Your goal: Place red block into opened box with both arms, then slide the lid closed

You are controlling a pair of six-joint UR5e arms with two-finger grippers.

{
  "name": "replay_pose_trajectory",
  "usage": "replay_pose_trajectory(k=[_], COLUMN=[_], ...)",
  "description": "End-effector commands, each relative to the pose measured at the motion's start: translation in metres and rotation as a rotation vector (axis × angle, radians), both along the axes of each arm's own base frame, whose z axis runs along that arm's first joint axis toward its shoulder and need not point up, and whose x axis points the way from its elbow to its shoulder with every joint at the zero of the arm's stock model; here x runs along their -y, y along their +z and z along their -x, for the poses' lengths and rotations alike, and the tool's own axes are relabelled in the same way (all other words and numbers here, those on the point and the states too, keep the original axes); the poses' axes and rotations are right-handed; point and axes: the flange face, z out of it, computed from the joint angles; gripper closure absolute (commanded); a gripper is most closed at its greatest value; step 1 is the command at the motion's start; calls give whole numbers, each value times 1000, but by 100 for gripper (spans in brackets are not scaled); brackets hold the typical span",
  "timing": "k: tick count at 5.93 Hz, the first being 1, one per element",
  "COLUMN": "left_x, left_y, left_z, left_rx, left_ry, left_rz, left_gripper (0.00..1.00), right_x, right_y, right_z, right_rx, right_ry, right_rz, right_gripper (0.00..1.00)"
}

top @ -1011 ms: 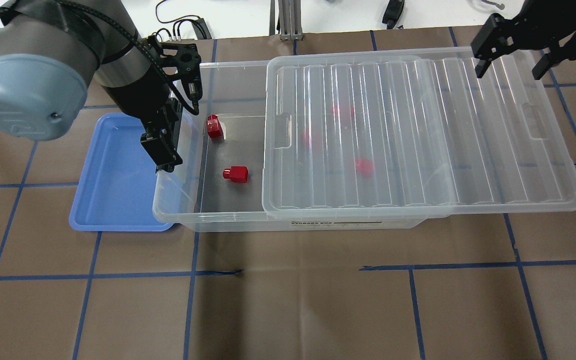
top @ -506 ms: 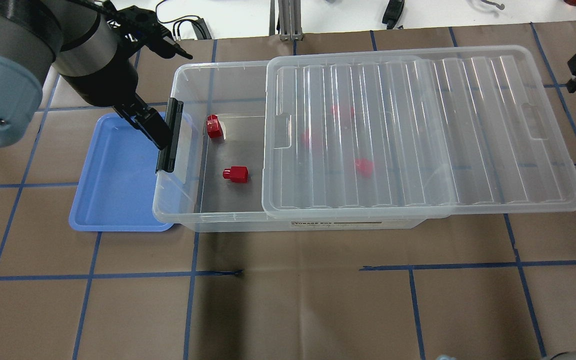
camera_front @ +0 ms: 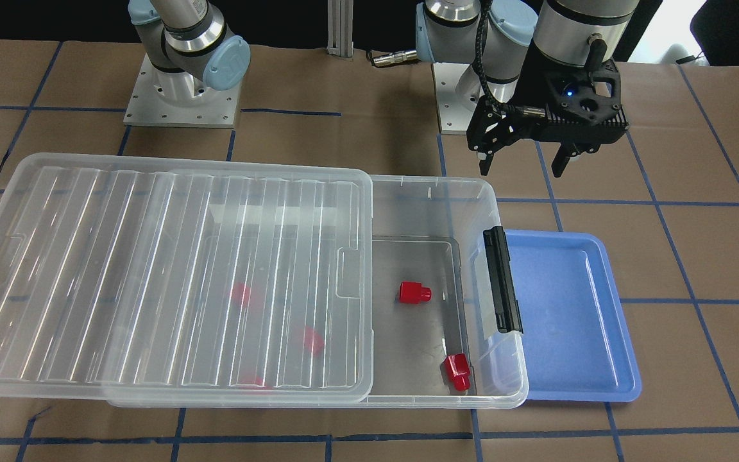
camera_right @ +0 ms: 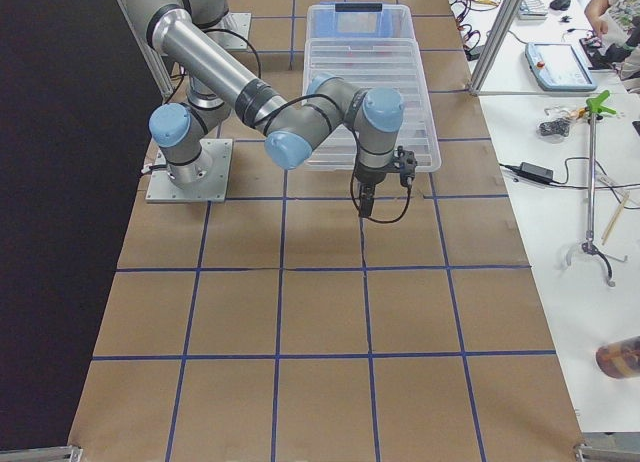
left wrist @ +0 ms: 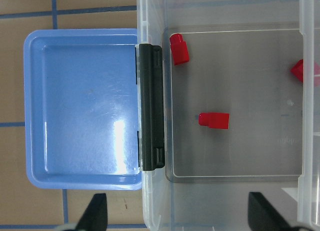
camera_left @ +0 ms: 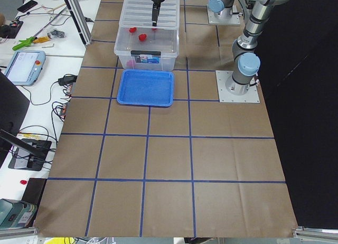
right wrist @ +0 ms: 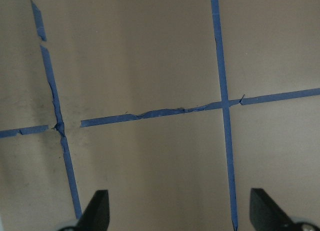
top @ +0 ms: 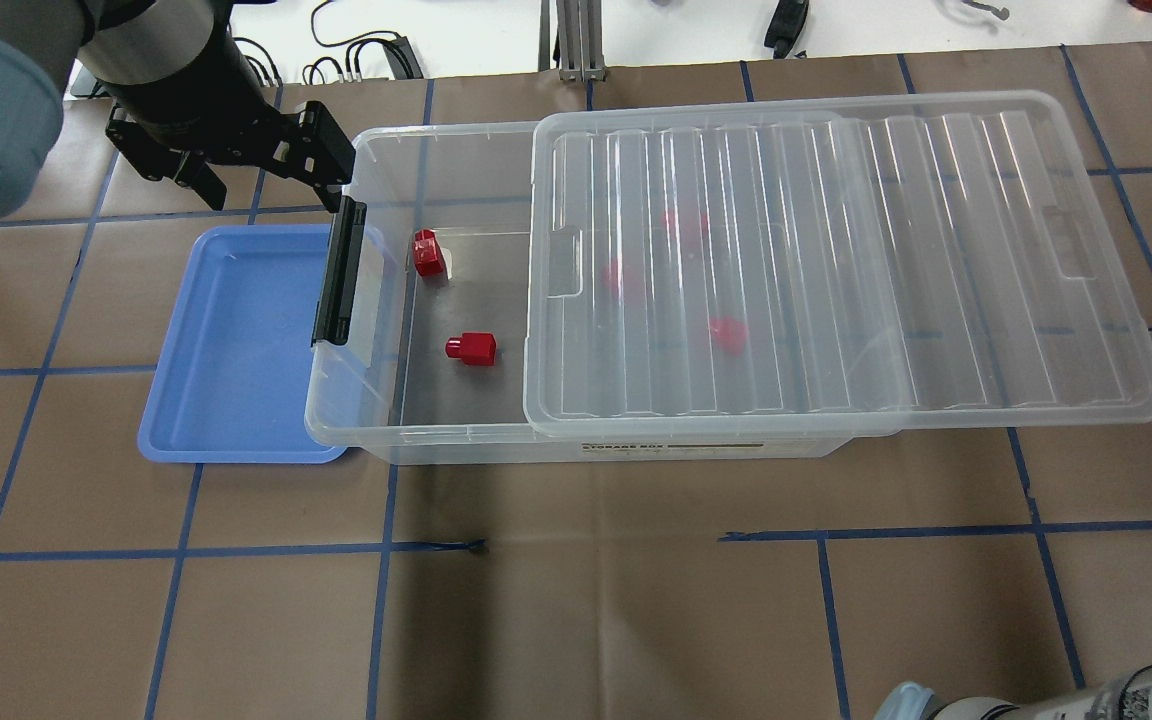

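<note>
The clear box (top: 356,432) lies across the table with its lid (top: 836,270) slid toward my right, leaving the clip-bar (top: 339,270) end uncovered. Two red blocks (top: 427,252) (top: 471,347) lie on the bare floor of that open end. Three more red blocks (top: 728,333) show blurred under the lid. My left gripper (camera_front: 523,168) hangs high over the open end, open and empty; its wrist view looks down on the clip bar (left wrist: 151,106). My right gripper (right wrist: 180,218) is open and empty over bare paper past the lid's right end.
A blue tray (top: 236,340) sits against the box's clip end, with nothing in it. Brown paper with blue tape lines covers the table (top: 586,620). Cables and devices lie on the white benches (camera_left: 31,69) beyond the table's edge.
My left gripper has lifted away from the clip-bar end of the box. My right gripper has swung off the lid's far corner, almost out of the overhead view. Blocks and lid stay put.
</note>
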Motion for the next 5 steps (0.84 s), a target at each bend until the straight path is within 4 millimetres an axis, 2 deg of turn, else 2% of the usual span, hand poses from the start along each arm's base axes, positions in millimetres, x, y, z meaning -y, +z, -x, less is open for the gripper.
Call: replay_pose_trajectory(k=[1, 2, 3, 5], left_x=[-2, -3, -4, -8], left_y=[3, 3, 5, 6], left_z=[1, 1, 1, 1], left_rx=[-7, -7, -7, -8], left_ry=[35, 35, 35, 35], left_rz=[-5, -5, -2, 1], left_gripper=[2, 2, 2, 2], right_x=[-5, -3, 1, -10], right_y=[-8, -15, -12, -21], right_z=[-9, -26, -47, -63], right_rx=[11, 21, 20, 49], right_ry=[-20, 1, 16, 6], right_rz=[8, -3, 1, -6], right_gripper=[0, 0, 0, 0])
